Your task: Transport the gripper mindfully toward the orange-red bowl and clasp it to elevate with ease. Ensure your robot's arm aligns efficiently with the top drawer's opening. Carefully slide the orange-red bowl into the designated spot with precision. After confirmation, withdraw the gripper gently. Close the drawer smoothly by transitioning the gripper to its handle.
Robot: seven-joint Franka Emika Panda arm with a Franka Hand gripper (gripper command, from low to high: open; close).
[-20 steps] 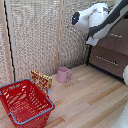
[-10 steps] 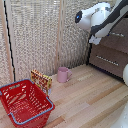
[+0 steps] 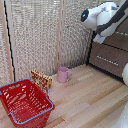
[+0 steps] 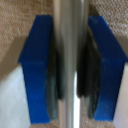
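In the wrist view my gripper (image 4: 70,65) is shut on the handle (image 4: 70,25), a silver bar running between the two blue fingertips (image 4: 37,70). The dark pads press against it on both sides. Behind it lies the grey-brown front of the top drawer (image 4: 15,12). In the exterior view the robot's arm (image 3: 107,15) reaches in at the upper right beside the drawer cabinet, and its bulk hides the gripper there. The orange-red bowl is out of view.
A darker brown drawer front (image 3: 112,55) with its own silver bar (image 3: 106,60) sits below the arm. On the wooden floor stand a pink mug (image 3: 63,74), a small patterned box (image 3: 41,79) and a big red plastic basket (image 3: 25,102). Woven wall panels (image 3: 40,35) stand behind.
The arm has shifted slightly toward the exterior view's right, closer to the cabinet. The top drawer has moved in with it; nothing else has moved.
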